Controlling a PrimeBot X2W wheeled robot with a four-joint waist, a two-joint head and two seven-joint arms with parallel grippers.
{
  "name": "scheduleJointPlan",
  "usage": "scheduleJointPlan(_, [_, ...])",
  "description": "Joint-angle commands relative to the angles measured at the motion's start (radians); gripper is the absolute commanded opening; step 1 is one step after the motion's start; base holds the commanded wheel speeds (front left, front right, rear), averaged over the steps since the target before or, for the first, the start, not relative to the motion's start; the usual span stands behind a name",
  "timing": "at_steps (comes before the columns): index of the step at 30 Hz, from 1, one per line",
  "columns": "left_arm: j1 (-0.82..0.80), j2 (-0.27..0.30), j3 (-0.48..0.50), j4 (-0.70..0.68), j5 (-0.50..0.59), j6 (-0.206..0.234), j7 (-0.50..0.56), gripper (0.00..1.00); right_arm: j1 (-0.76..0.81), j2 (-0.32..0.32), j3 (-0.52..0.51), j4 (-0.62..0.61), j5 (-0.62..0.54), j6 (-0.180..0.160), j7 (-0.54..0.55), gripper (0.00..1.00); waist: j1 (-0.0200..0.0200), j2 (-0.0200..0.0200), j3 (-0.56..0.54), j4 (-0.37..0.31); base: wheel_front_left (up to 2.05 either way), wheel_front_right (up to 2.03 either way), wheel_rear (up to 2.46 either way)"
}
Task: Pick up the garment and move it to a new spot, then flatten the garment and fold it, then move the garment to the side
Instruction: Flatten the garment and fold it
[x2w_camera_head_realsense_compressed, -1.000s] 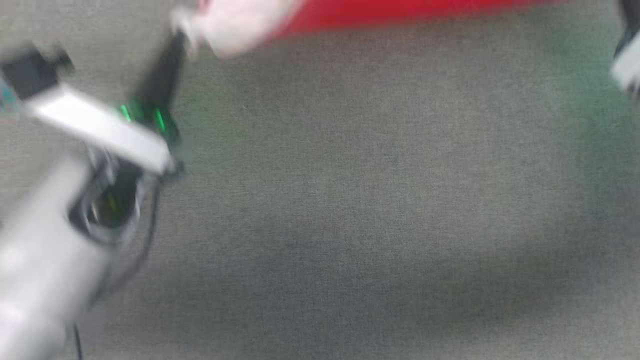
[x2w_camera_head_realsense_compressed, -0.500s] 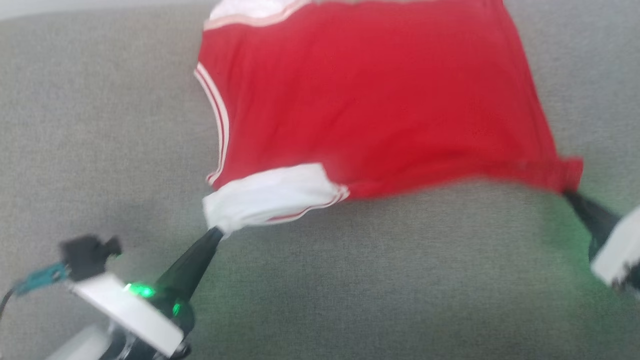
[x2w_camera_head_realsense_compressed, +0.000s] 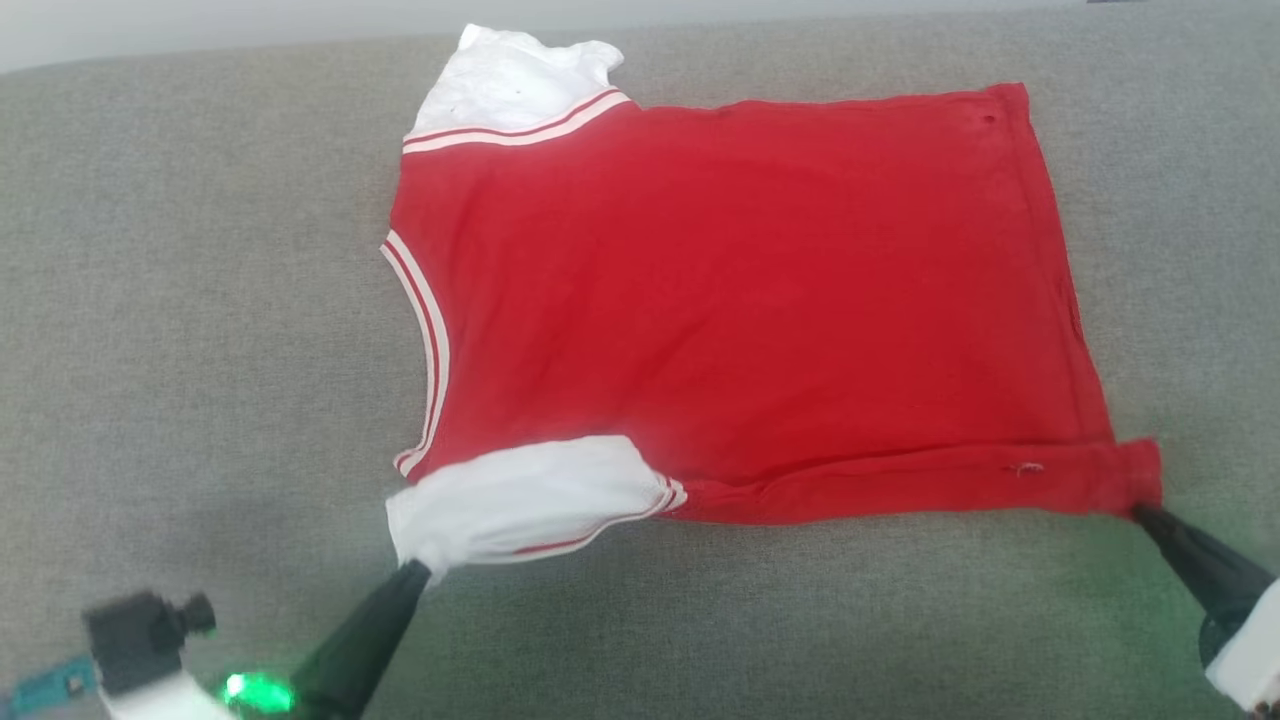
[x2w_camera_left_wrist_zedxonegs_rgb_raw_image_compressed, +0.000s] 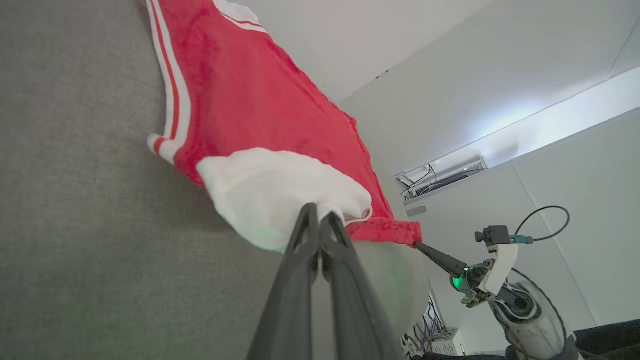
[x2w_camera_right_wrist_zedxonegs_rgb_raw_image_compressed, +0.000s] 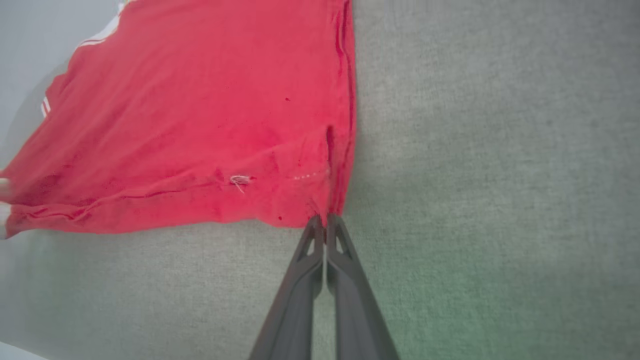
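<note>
toward the near edge of the grey surface, left pincer clenched on a white sleeve of the garment, right pincer clenched on its red hem corner; spread flat, plain side up, nearly reaching the far edge.

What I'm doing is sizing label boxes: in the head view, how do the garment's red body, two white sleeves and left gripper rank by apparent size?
Largest: red body.
Then near sleeve, then far sleeve, though distance may shrink it.
Smallest: left gripper, cut off by the frame.
</note>
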Motion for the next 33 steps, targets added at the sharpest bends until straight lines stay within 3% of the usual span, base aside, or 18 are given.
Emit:
scheduleJointPlan(1, [-0.042, 0.008, -0.004, -0.002, 0.015, -0.001, -0.003, 0.00, -0.026, 0.015, -0.008, -0.012, -0.008, 0.000, 0.012, 0.00, 0.0000, -0.0001, 0.001, 0.002, 0.00, 0.00, 0.00])
scheduleJointPlan(8, [-0.309, -0.005, -0.018, 0.057, -0.019, -0.001, 0.038, 0.00, -0.205, 0.037, -0.051, 0.004, -0.030, 0.000, 0.056, 0.00, 0.0000, -0.0001, 0.055, -0.002, 0.00, 0.00, 0.00])
scheduleJointPlan(15, [-0.552, -0.040, -0.034, 0.251, -0.054, -0.001, 0.078, 0.00, -0.402, 0.045, -0.032, 0.130, -0.060, 0.000, 0.045, 0.00, 0.0000, -0.0001, 0.127, -0.016, 0.00, 0.00, 0.00])
scheduleJointPlan(19, [-0.637, -0.075, -0.061, 0.355, -0.049, -0.001, 0.074, 0.00, -0.471, 0.046, 0.008, 0.200, -0.070, 0.000, 0.026, 0.00, 0.0000, -0.0001, 0.167, -0.020, 0.00, 0.00, 0.00])
scheduleJointPlan(30, [-0.740, -0.089, -0.156, 0.569, 0.009, -0.001, 0.033, 0.00, -0.548, 0.020, 0.112, 0.316, -0.081, 0.000, -0.066, 0.00, 0.0000, -0.0001, 0.226, -0.019, 0.00, 0.00, 0.00])
scheduleJointPlan(31, [-0.750, -0.082, -0.171, 0.590, 0.029, 0.001, 0.030, 0.01, -0.550, 0.017, 0.122, 0.322, -0.079, 0.000, -0.072, 0.00, 0.0000, -0.0001, 0.224, -0.019, 0.00, 0.00, 0.00])
scheduleJointPlan(32, [-0.760, -0.078, -0.187, 0.605, 0.050, 0.001, 0.024, 0.21, -0.550, 0.015, 0.129, 0.326, -0.077, 0.000, -0.081, 0.05, 0.0000, -0.0001, 0.221, -0.018, 0.00, 0.00, 0.00])
scheduleJointPlan(33, [-0.760, -0.078, -0.187, 0.605, 0.050, 0.001, 0.024, 0.21, -0.550, 0.015, 0.129, 0.326, -0.077, 0.000, -0.081, 0.05, 0.0000, -0.0001, 0.221, -0.018, 0.00, 0.00, 0.00])
